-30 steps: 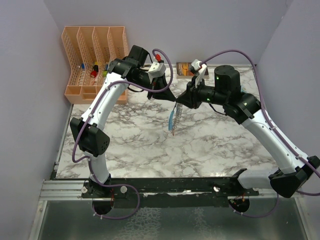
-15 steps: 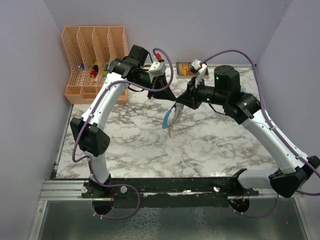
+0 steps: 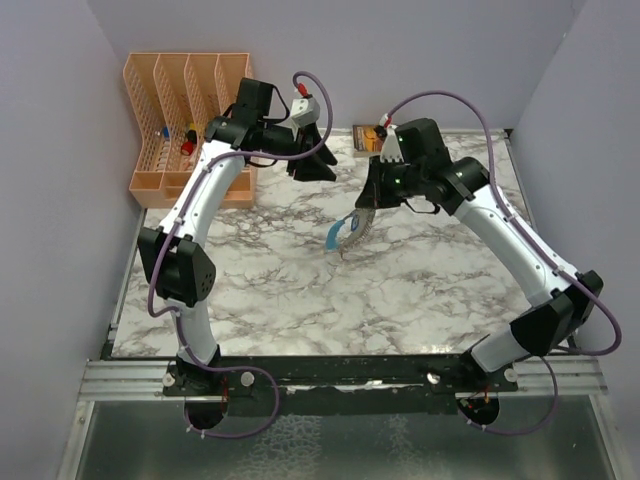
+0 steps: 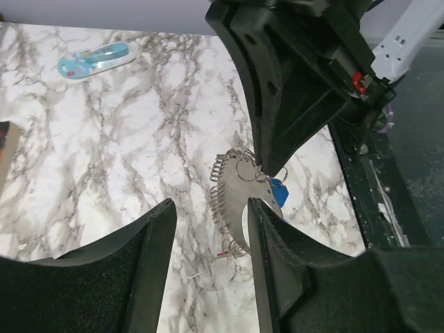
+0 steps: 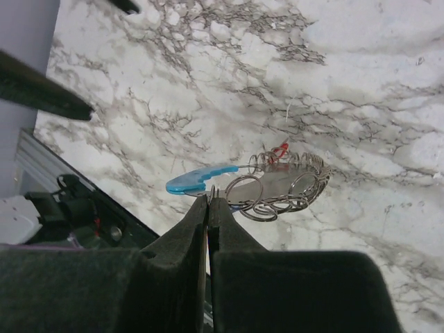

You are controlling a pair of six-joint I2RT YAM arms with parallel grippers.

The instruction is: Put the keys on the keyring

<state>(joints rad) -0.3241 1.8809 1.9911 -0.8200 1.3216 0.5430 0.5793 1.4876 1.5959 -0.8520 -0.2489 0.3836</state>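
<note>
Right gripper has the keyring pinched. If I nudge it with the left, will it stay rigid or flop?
Likely floppy: the keyring is loose rings and coils hanging from the shut right gripper, so it should swing. Probably light, since pinching one ring carries it. The blue strap sticks out and might catch the open left gripper.

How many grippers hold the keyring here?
1: the right gripper, shut on the keyring, which dangles from its fingertips. The left gripper is open and apart from it.

Spread left pincer (image 4: 210, 225), keyring (image 4: 234, 195) pinched by right pincer (image 4: 266, 164), marble table (image 4: 104, 139)
</note>
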